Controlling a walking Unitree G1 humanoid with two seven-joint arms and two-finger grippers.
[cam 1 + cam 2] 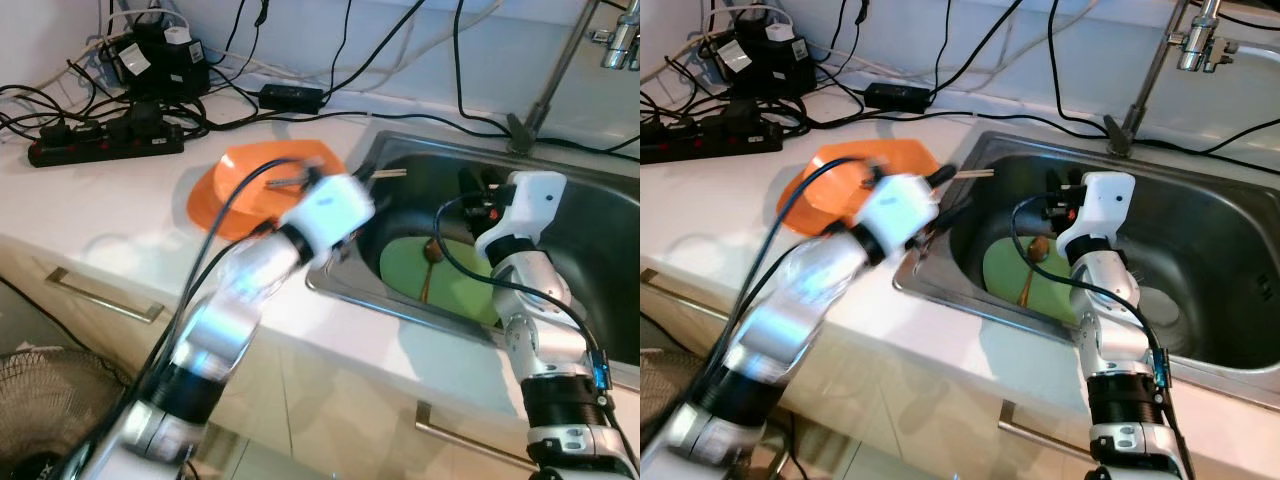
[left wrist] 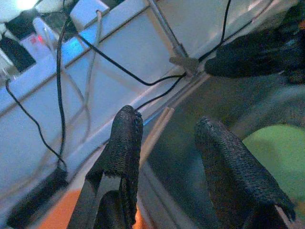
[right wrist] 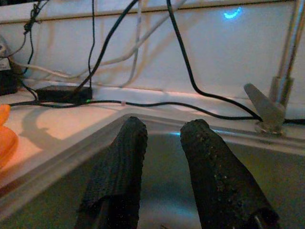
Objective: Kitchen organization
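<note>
Sink [image 1: 600, 215]: a steel basin set into the white tabletop [image 1: 120, 215], taken here as the landmark.
Faucet [image 1: 560, 70]: its slim metal stem rises from the rim behind the sink, with black cables trailing past its base.
Power strip [image 1: 105, 148]: black, well to the left of the sink at the back of the tabletop, with adapters and tangled cords piled behind it.
Power adapter [image 1: 290, 97]: a small black brick lying behind the sink's back left corner.
Orange plate [image 1: 250, 185]: on the tabletop just beside the sink's left rim, partly covered by the left arm and its cable.
Chopsticks [image 1: 385, 174]: a pale pair lying across the sink's back left corner.
Green plate [image 1: 450, 275]: flat on the sink floor, towards the front left.
Spoon [image 1: 432, 262]: brown, lying on the green plate with its bowl towards the back of the sink.
Left hand [image 2: 167, 143]: over the sink's left rim, between the orange plate and the basin, fingers apart and empty; the chopsticks lie just past the fingertips.
Right hand [image 3: 164, 138]: over the sink above the green plate, fingers slightly parted, gripping nothing, aimed at the back wall.
</note>
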